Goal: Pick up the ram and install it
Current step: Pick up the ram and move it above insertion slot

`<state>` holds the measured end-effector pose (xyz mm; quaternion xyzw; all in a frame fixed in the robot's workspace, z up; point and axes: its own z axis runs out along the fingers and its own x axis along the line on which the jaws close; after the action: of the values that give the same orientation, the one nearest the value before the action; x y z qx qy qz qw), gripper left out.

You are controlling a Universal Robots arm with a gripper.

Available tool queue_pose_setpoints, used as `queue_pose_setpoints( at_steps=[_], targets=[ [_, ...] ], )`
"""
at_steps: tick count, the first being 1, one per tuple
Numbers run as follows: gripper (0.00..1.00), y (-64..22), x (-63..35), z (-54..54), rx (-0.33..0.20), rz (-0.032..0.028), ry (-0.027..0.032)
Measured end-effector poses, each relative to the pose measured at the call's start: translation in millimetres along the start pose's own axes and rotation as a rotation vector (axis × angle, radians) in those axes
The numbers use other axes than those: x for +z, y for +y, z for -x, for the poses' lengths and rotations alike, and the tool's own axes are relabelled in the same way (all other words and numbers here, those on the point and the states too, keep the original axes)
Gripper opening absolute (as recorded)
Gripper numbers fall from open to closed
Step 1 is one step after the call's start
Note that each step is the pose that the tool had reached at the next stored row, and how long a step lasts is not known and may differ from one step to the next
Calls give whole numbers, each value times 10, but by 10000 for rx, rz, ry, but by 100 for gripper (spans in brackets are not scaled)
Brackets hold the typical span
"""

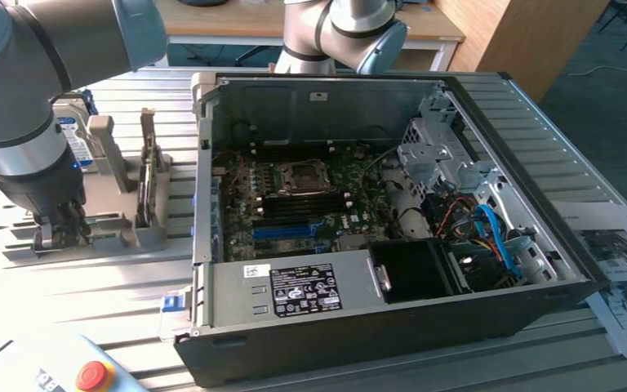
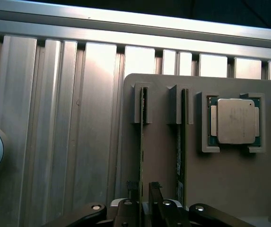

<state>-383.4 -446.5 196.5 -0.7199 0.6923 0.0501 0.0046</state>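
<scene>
Ribbed surface [image 1: 95, 286] carries open computer case [image 1: 401, 327]. Arm [image 1: 14, 122] cut off at top, wrist pointing down over grey holder [image 2: 166, 156]. Gripper [image 2: 142, 191] mostly shut, astride ram [image 2: 142, 142]; we see gaps. We count two sticks on edge in slots, near ends hidden: ram, second stick [image 2: 183, 142]. One processor chip [image 2: 234, 120].

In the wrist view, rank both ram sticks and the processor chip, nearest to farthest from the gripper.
1. Ram stick, in line with the gripper.
2. Other ram stick, standing beside the first.
3. Processor chip, lying beyond both sticks.
</scene>
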Motion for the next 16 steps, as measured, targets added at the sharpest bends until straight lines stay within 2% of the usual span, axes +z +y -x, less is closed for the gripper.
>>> queue_pose_setpoints(
  at_steps=[5,6,7,9,16],
  targets=[
    [23,0,0,0,0,0,0],
    [21,0,0,0,0,0,0],
    [15,0,0,0,0,0,2],
    [12,0,0,0,0,0,-1],
    [12,0,0,0,0,-1,0]
  ],
)
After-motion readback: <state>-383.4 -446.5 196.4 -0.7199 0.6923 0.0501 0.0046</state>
